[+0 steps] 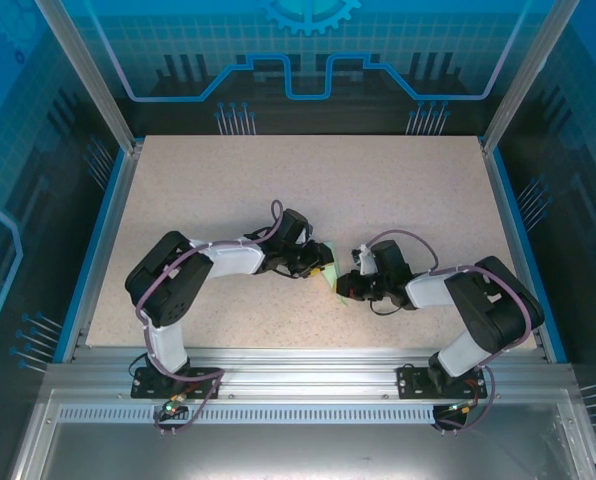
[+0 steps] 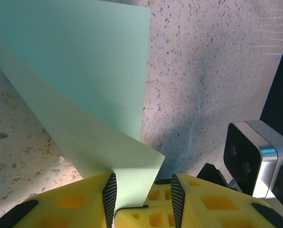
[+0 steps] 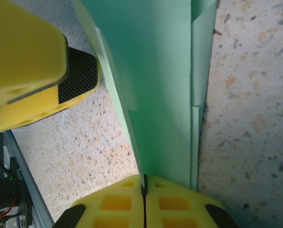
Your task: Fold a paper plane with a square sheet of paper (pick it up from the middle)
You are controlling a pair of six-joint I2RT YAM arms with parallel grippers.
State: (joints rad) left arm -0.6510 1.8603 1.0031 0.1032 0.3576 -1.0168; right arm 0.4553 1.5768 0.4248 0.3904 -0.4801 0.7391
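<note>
The sheet of paper (image 1: 331,281), pale mint green and already partly folded, is held raised off the counter (image 1: 308,190) near its middle, between the two grippers. In the left wrist view the sheet (image 2: 84,71) is seen with one diagonal fold across it, a lighter flap lying over a darker panel. In the right wrist view the sheet (image 3: 155,95) is seen lengthwise, its broad face in view, with layered edges along its right side.

The sheet's lower end is clamped by the right gripper (image 3: 144,187), whose jaws are pressed together on it with no gap left. In the top view this gripper (image 1: 350,288) is placed just right of the sheet.

A corner of the sheet is straddled by the left gripper (image 2: 142,197), whose jaws are set apart; the paper appears to lie against one pad, though contact cannot be confirmed. This gripper (image 1: 323,262) is seen just left of the sheet from above. One of its fingers (image 3: 27,52) is shown beside the sheet, upper left.

Speckled counter (image 2: 203,71) is visible behind the sheet.
</note>
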